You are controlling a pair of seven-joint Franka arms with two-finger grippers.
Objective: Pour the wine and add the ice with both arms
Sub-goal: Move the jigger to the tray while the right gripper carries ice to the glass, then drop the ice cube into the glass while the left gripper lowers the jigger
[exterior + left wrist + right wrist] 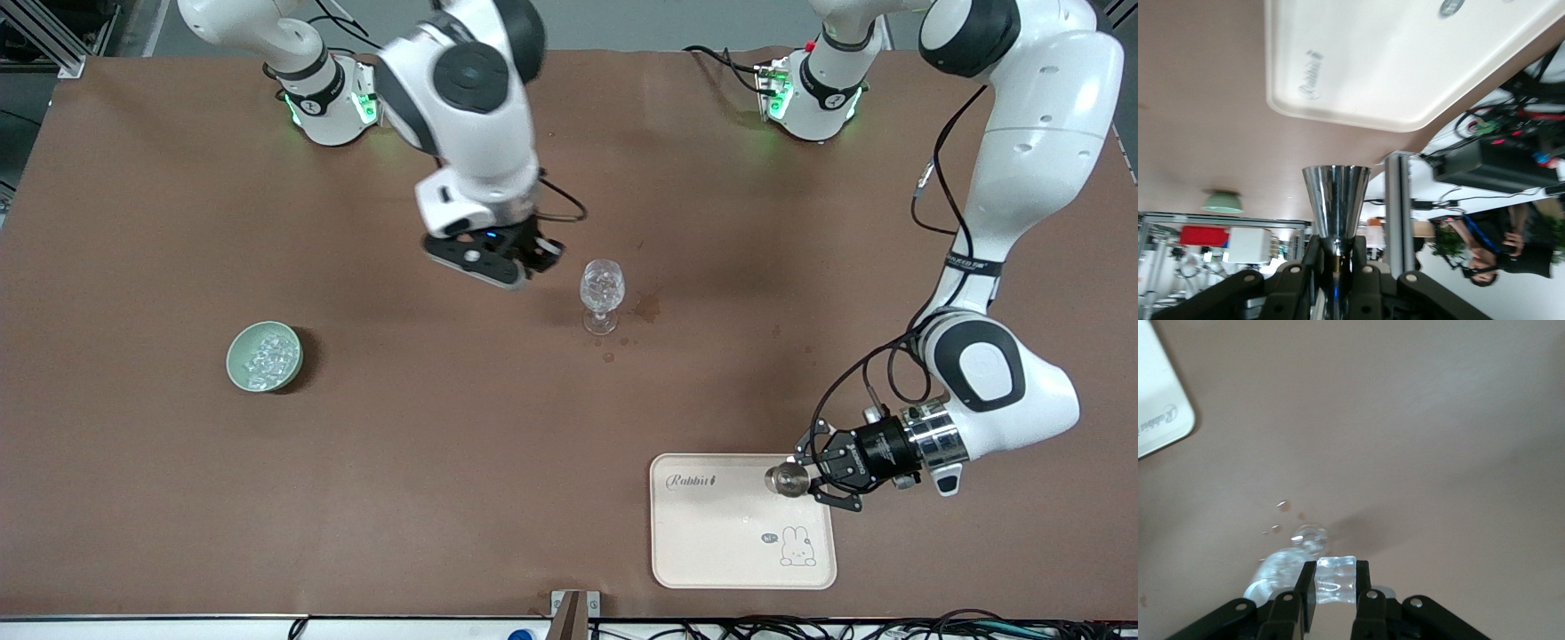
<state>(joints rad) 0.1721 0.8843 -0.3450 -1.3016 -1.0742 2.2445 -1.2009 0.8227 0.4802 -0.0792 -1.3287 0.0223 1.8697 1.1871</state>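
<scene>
The tray (711, 551) reads "Rabbit" beside a drawn bunny.

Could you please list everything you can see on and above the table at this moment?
Stemmed glass: one, clear, mid-table, upright.
Bowl: one, pale green, toward the right arm's end.
Ice in bowl: several clear cubes.
Ice cube: one, clear, held in the right tool above the glass.
Tray: one, cream with a rabbit print, near the front camera, toward the left arm's end.
Metal cup: one, shiny silver, held in the left tool, over the tray's edge.
Stains: a few dark spots beside the glass.
Table: brown.
Right tool: black, shut on the cube.
Left tool: black, shut on the cup.
</scene>
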